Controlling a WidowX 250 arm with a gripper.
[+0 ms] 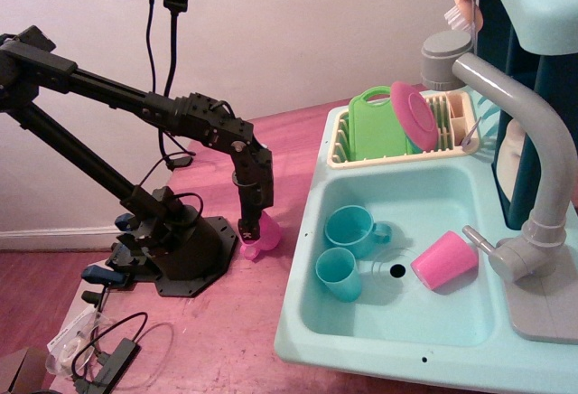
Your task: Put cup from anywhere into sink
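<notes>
The small magenta-pink cup (265,235) stands on the red-pink tabletop, just left of the light teal sink (397,326). It looks slightly tilted. My gripper (249,229) points straight down onto the cup's left rim. Its dark fingers cover the cup's left side and look closed on the rim. The cup still rests on the table. The sink basin has a dark drain hole (397,271) and a grey curved faucet (533,159) at its right.
In the sink lie two teal mugs (352,229) (338,273) and a larger pink tumbler (444,260). A cream dish rack (402,132) with a green board and a pink plate stands behind it. The arm's black base (176,249) and cables sit at the left.
</notes>
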